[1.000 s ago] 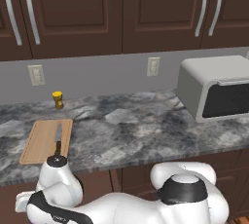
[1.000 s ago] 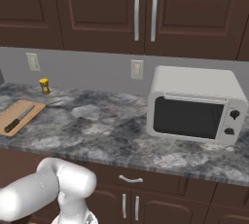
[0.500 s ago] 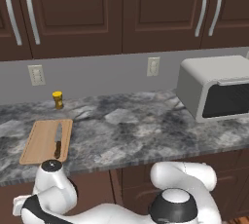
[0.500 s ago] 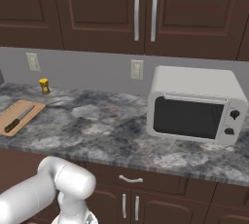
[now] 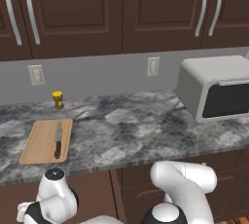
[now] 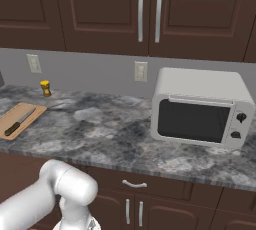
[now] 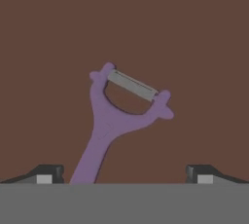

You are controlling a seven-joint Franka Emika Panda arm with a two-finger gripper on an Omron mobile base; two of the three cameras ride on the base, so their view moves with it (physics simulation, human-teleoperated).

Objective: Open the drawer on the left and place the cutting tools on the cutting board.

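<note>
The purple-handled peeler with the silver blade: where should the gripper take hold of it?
Grip the purple-handled peeler on its slim straight handle, coming down from above. It lies flat on the brown drawer floor; the forked head is wider, and the open gripper already straddles the handle.

A grey marbled countertop is seen running across the scene. A white microwave is set at its right end, door closed, with two dark knobs at the right of the front. A small yellow jar is placed far back near the wall, toward the left. Two white wall outlets are fitted above the counter. Dark brown upper cabinets carry vertical silver handles.
</note>
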